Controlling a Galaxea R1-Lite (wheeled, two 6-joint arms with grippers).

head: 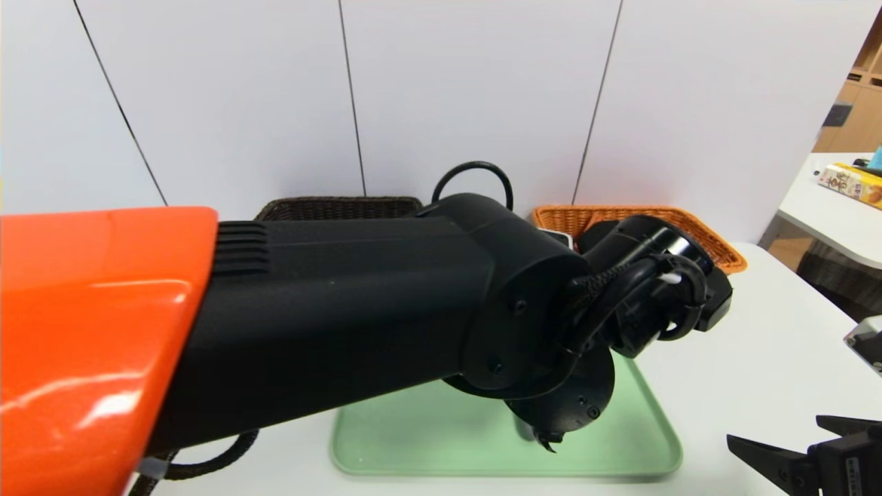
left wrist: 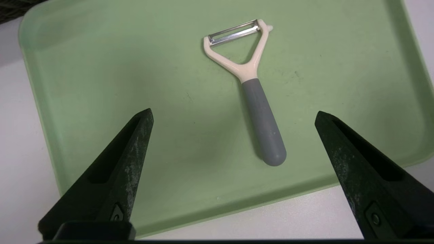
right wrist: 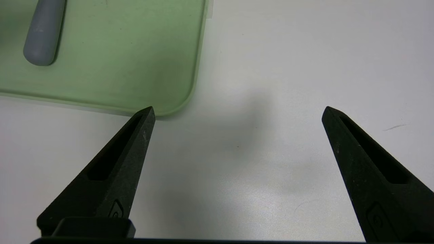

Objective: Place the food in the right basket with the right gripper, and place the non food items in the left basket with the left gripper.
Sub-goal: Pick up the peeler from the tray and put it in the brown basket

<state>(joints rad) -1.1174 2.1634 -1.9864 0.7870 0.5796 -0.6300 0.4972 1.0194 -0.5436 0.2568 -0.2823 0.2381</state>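
Left gripper [left wrist: 233,115] above green tray [left wrist: 101,67], fingers spread wide, nothing between them. Peeler [left wrist: 252,91] flat on tray, grey handle toward gripper, blade end away. Right gripper [right wrist: 237,112] low over white table [right wrist: 288,67] just beside tray corner, fingers apart, nothing held. Dark basket [head: 337,207] and orange basket [head: 696,231] behind tray

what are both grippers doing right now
left gripper: open, empty, above the peeler on the tray
right gripper: open, empty, over the table
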